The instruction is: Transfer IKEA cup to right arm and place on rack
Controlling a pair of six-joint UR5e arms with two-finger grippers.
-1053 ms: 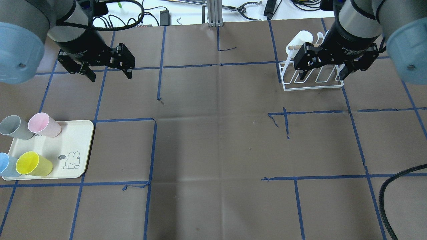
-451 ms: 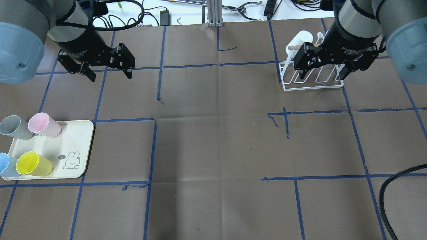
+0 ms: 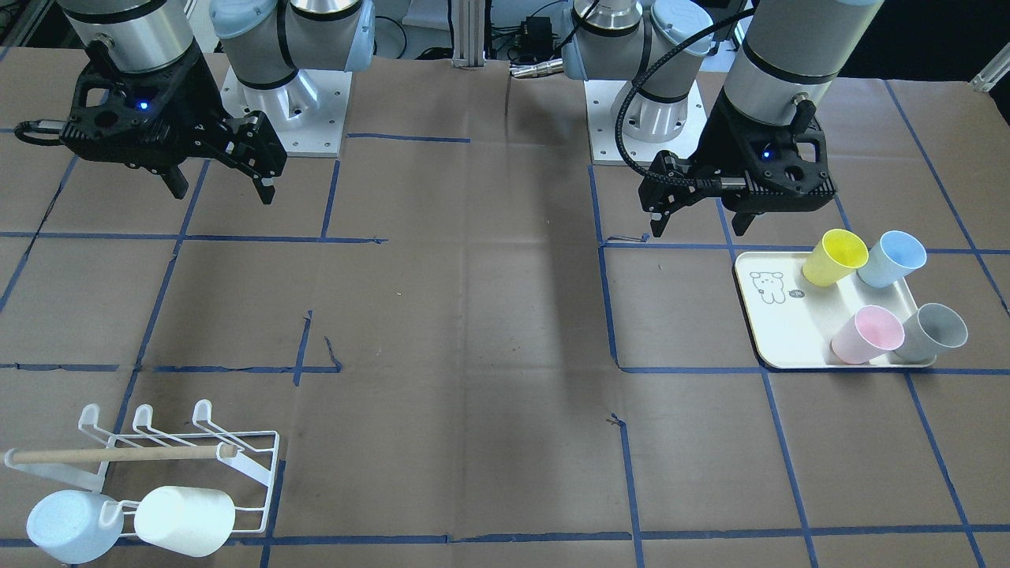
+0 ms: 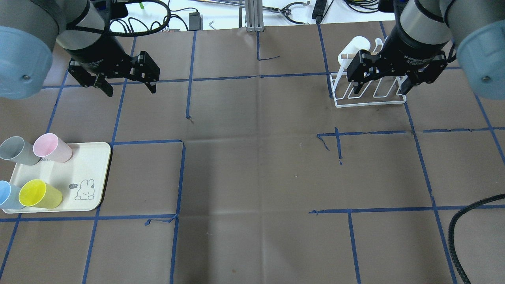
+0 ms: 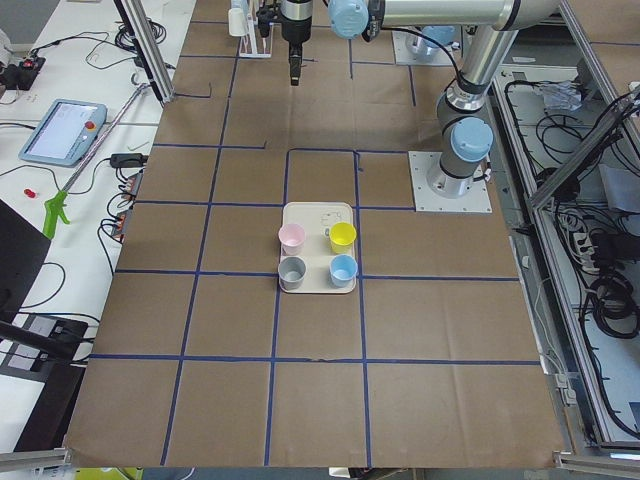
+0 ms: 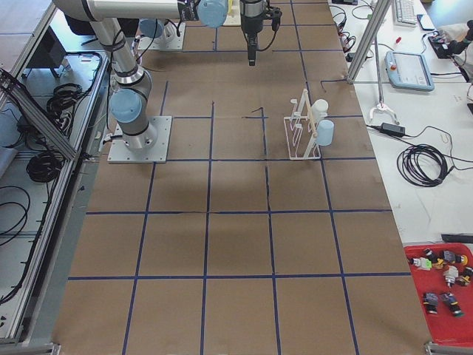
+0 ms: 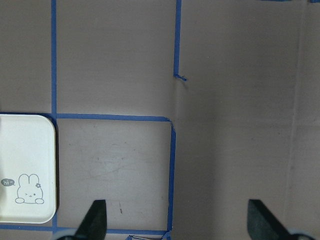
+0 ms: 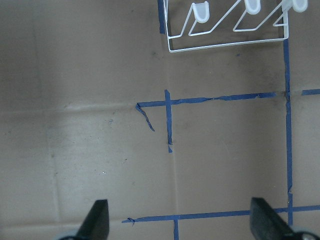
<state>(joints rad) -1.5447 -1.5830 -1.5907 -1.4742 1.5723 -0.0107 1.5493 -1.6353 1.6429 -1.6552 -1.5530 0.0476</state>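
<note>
Four cups, yellow, pink, grey and blue, stand on a cream tray at the table's left. My left gripper hangs open and empty above the table, beyond the tray; its wrist view shows the tray's corner. My right gripper is open and empty, hovering over bare table in front of the white wire rack. In the front-facing view the rack carries a wooden dowel, a white cup and a pale blue cup.
Brown paper with a blue tape grid covers the table. A thick braided cable loops in at the front right. Cables and tools lie beyond the far edge.
</note>
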